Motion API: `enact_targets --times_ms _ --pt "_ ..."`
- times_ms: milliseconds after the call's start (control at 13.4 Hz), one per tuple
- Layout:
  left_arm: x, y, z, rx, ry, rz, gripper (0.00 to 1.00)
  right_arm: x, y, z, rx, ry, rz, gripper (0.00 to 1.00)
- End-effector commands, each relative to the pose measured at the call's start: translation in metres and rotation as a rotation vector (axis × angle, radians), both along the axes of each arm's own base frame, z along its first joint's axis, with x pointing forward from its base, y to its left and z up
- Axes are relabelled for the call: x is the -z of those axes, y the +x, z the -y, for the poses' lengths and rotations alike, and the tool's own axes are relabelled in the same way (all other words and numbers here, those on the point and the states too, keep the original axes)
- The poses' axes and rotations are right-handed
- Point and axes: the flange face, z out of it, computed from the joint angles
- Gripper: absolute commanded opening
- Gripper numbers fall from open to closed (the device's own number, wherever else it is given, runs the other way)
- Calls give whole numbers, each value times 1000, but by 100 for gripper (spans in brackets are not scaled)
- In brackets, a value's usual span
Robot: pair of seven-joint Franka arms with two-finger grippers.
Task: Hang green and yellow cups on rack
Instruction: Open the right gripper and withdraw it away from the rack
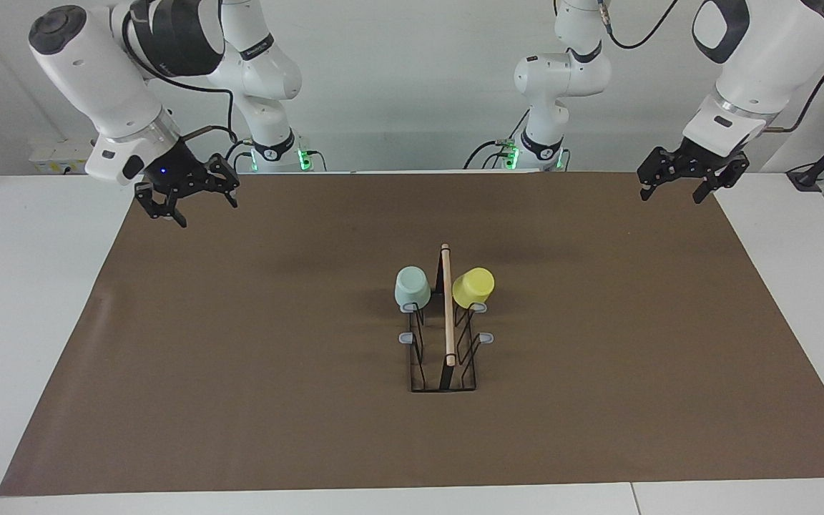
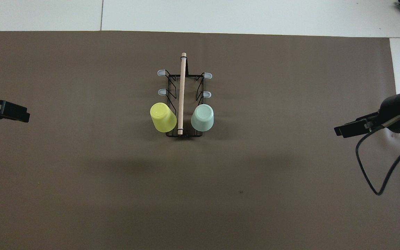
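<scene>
Hanging mouth-down on the rack (image 1: pixel 444 336), both cups look placed and both arms stand clear.

The green cup (image 1: pixel 412 287) and yellow cup (image 1: pixel 473 287) each sit over a peg on either side of the wooden rod (image 1: pixel 447 304), at the rack's end nearer the robots, likely so the pegs carry them. The right gripper (image 1: pixel 187 198) and left gripper (image 1: pixel 684 175) hang empty with fingers spread over the brown mat (image 1: pixel 240 372) at their own ends, well apart from the rack; the job appears finished.

Green cup (image 1: pixel 412 287) and yellow cup (image 1: pixel 473 287) hang on the rack (image 1: pixel 445 343) — both hands empty, raised.
</scene>
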Motion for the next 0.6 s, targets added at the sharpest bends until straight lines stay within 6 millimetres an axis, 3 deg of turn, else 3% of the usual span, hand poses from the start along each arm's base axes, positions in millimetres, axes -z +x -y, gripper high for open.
enact_targets --times_ms 0,524 --pt "-3 -8 0 5 -15 2 100 -27 -6 2 21 -24 -17 100" --pt "-4 -7 -6 -3 -12 10 100 -81 -29 2 81 -33 -63 100"
